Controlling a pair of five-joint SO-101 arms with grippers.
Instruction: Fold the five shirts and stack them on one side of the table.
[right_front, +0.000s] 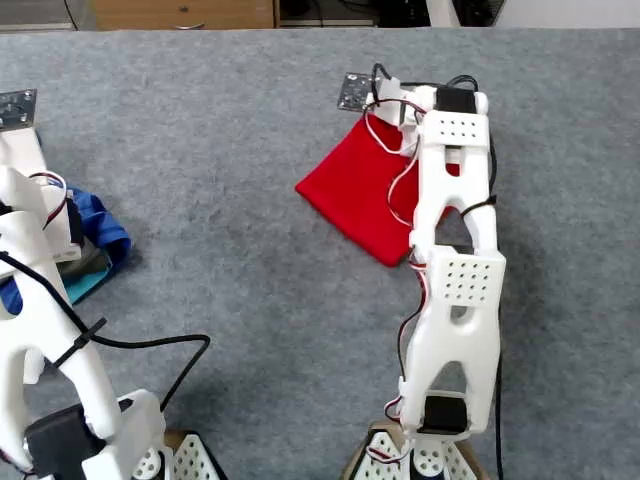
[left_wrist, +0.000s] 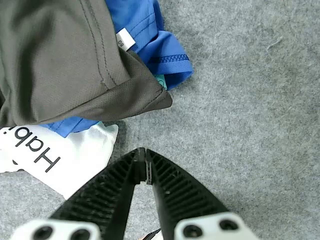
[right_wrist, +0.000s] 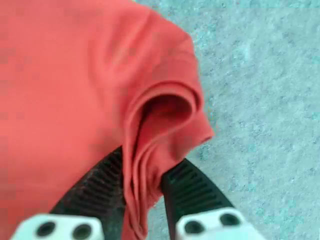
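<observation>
Black lettering (left_wrist: 36, 151) on white shirt (left_wrist: 89, 150)

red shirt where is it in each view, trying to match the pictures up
high view: the red shirt lies right of centre toward the far edge, under the end of the right arm.
right wrist view: the red shirt lies beneath the right gripper, one fold pinched between its fingers.
left wrist view: faces the blue shirt among other shirts, with the left gripper shut beside them.
shared landmark: the grey table cover.
</observation>
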